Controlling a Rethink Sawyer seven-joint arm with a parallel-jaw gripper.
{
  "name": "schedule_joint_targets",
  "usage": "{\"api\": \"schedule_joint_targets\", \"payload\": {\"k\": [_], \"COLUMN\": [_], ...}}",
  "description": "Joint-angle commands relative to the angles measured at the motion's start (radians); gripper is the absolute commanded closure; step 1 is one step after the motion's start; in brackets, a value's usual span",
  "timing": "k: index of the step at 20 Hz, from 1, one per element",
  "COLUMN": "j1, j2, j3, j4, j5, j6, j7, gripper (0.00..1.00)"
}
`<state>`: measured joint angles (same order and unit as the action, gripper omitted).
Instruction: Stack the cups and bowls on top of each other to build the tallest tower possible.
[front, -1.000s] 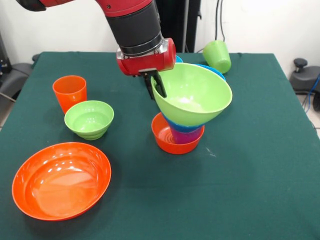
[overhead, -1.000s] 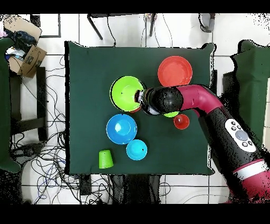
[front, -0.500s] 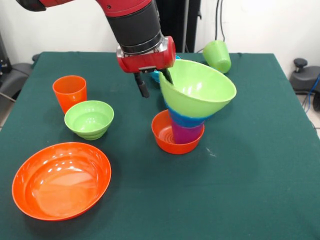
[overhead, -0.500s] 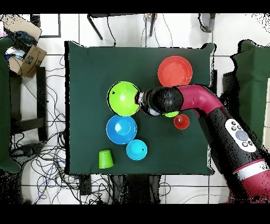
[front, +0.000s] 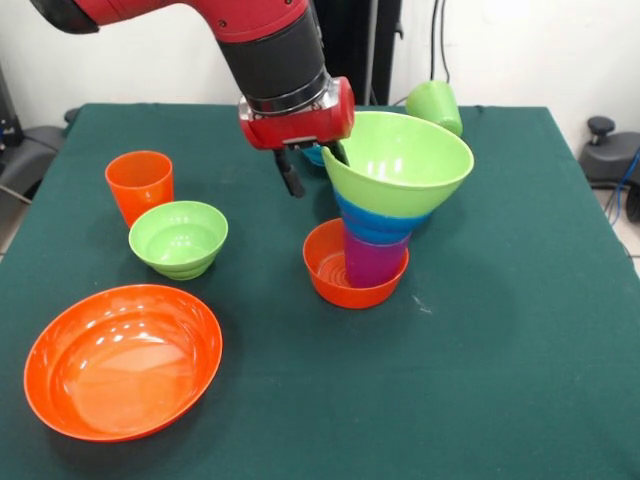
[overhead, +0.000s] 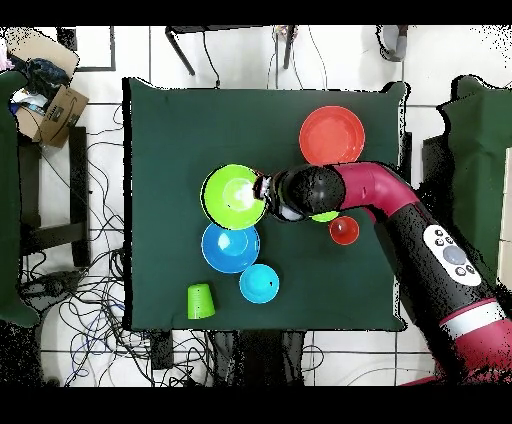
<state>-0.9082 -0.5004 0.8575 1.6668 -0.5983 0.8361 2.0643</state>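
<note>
- Since a second ago the large lime green bowl (front: 400, 160) has swung from a steep tilt to nearly level, mouth up, and now sits squarely on the tower (front: 378, 215) instead of tipping toward the front camera.
- The tower stands just right of centre in the front view: a small orange bowl (front: 335, 272) at the base, a purple cup (front: 372, 262) rising from it, a dark blue bowl (front: 385, 222) above that, and the lime green bowl as the wide top. Its long axis runs straight up the frame, and it flares upward like a funnel (top-heavy, I judge).
- My gripper (front: 312, 163) is at the green bowl's left rim. One finger hangs outside the wall and the other sits at the rim itself; I read my jaws as spread and straddling the wall, no longer squeezing it, though the contact is hard to make out.
- The relation that counts: the rim lies just right of my jaws in the front view, so my exit should go straight up the frame; any sideways drag could tip the stack.
- Farther out at centre left are a small lime green bowl (front: 178, 238) and an orange cup (front: 139, 184); a large orange bowl (front: 122, 360) sits lower left.
- A lime green cup (front: 435, 112) lies on its side at the upper right.
- In the overhead view two light blue bowls (overhead: 231, 246) lie just below the tower.
</note>
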Motion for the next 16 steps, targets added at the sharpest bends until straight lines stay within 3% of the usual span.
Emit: {"api": "schedule_joint_targets", "payload": {"k": [1,11,16], "j1": [0.049,0.043,0.027], "j2": [0.033,0.028,-0.023], "j3": [-0.065,-0.065,-0.038], "j4": [-0.001,0.005,0.043], "j5": [-0.050,-0.050,-0.005], "j6": [0.068,0.063,0.102], "j7": [-0.184,-0.179,-0.174], "gripper": [0.00,0.00,0.00]}}
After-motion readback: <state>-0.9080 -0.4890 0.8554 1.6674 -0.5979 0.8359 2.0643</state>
